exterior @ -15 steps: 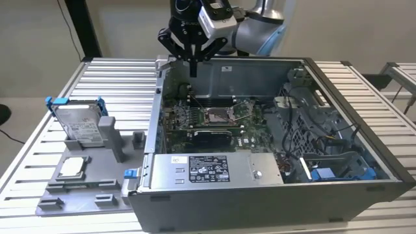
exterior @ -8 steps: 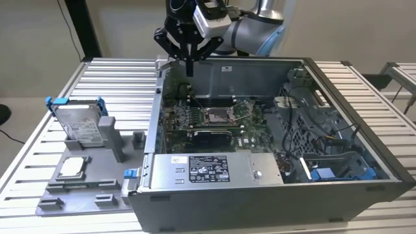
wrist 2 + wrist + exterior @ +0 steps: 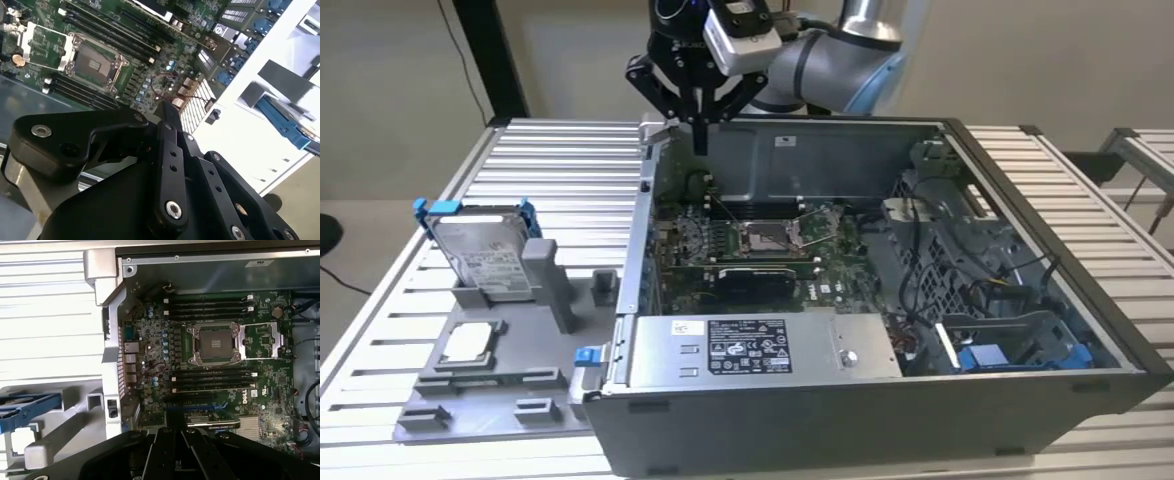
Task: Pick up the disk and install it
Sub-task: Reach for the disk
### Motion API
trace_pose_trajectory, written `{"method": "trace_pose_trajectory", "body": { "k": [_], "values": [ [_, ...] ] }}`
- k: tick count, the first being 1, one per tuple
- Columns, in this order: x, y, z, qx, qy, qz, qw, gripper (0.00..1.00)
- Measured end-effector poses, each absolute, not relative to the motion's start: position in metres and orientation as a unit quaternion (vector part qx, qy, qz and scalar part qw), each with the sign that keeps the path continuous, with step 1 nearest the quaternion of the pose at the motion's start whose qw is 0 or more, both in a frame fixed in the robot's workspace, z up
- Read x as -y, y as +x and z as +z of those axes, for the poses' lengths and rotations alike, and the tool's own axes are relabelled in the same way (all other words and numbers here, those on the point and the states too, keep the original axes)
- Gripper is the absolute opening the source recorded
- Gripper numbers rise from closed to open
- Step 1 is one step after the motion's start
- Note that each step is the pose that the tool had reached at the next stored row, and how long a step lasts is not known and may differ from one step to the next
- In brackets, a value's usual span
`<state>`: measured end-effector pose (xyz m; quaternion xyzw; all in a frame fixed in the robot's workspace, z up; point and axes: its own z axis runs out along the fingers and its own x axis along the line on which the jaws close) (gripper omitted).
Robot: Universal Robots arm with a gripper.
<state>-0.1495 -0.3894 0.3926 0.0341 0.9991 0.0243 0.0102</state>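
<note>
Exterior view: I see the gripper [image 3: 703, 145] with fingers clenched on nothing over the computer case [image 3: 854, 420] edge, disk [image 3: 480, 250] well apart in its stand [image 3: 547, 285].

We see the disk [image 3: 487, 255] in silver-grey, with a white printed label and a blue frame at its edges. The stand [image 3: 494, 400] is flat grey. The table [image 3: 560, 165] is pale silver, ribbed in long parallel stripes. The computer case [image 3: 854, 410] is plain grey, its circuit board [image 3: 761, 240] green with black slots, and the box [image 3: 747, 350] at its front grey with a black label. The jaws are black, the arm [image 3: 841, 60] silver-grey.
</note>
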Motion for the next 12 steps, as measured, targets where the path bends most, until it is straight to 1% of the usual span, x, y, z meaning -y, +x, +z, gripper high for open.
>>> {"method": "trace_pose_trajectory", "body": {
  "k": [12],
  "values": [
    [0.385,-0.168,0.393,-0.999,0.033,0.024,0.01,0.0]
  ]
}}
